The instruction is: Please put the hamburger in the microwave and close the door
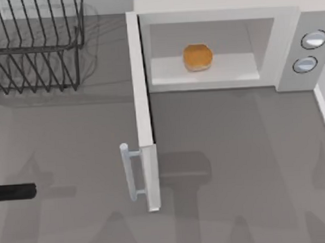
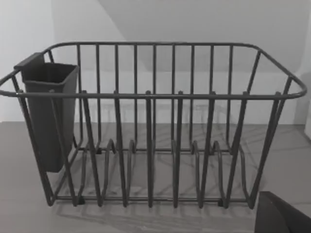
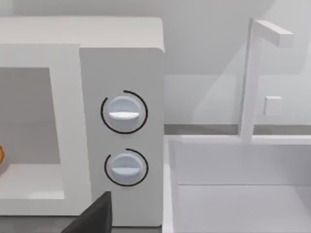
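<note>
Where door [image 1: 142, 117] gapes: hamburger [image 1: 197, 57] inside.

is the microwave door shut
No, the door stands swung wide open, and the hamburger sits inside the microwave.

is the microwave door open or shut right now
Open: the door swings straight out from the microwave, leaving the hamburger exposed in the cavity.

— Where is our left arm?
— Our left hand [image 1: 13, 191] lies low at the left edge of the counter, a dark shape pointing right. We cannot make out its fingers.
— And the right arm?
— A dark corner of our right hand [image 3: 95, 216] shows, fingers hidden.
</note>
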Controlling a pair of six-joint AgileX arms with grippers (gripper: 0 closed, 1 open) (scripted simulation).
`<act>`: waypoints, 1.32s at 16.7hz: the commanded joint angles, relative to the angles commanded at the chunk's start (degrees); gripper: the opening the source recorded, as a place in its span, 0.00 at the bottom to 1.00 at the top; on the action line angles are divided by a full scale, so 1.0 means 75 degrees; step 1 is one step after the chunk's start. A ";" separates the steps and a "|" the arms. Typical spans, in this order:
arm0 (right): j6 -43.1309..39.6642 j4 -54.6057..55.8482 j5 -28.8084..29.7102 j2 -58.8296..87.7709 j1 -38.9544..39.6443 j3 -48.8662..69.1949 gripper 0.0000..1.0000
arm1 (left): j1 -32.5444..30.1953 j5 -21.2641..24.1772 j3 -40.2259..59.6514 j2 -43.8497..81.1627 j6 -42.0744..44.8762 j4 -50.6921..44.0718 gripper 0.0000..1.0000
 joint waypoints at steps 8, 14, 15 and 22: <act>0.0000 0.0000 0.0000 0.0000 0.0000 0.0000 1.00 | -0.1027 -0.1043 0.0428 0.0131 0.0000 -0.0282 0.00; 0.0000 0.0000 0.0000 0.0000 0.0000 0.0000 1.00 | -0.1742 -0.1758 0.0711 0.0116 0.0003 -0.0574 0.00; 0.0000 0.0000 0.0000 0.0000 0.0000 0.0000 1.00 | -0.1742 -0.1758 0.0711 0.0116 0.0003 -0.0574 0.00; 0.0000 0.0000 0.0000 0.0000 0.0000 0.0000 1.00 | -0.1126 -0.1147 0.0602 -0.0205 -0.0010 -0.0803 0.00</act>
